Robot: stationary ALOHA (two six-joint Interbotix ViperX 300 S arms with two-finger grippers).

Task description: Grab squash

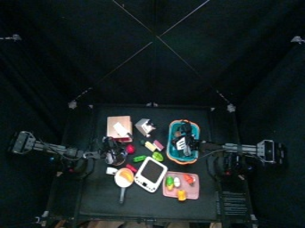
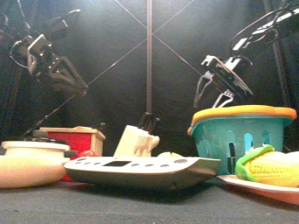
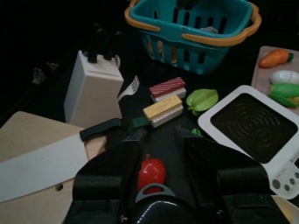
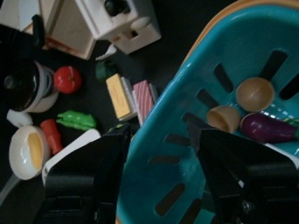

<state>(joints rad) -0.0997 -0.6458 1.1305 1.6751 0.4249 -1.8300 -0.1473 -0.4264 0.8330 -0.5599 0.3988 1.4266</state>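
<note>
Your right pincer (image 4: 170,179) hangs empty, jaws spread, over the teal basket (image 4: 176,122). Descend carelessly and you may catch a jaw on the basket wall, or pinch a neighbour instead of the squash (image 4: 257,92). I take that to be the tan round piece. It lies inside the basket ahead of the jaws, just beside an eggplant (image 4: 275,129). Your left pincer (image 3: 176,179) rests open, well apart.
</note>
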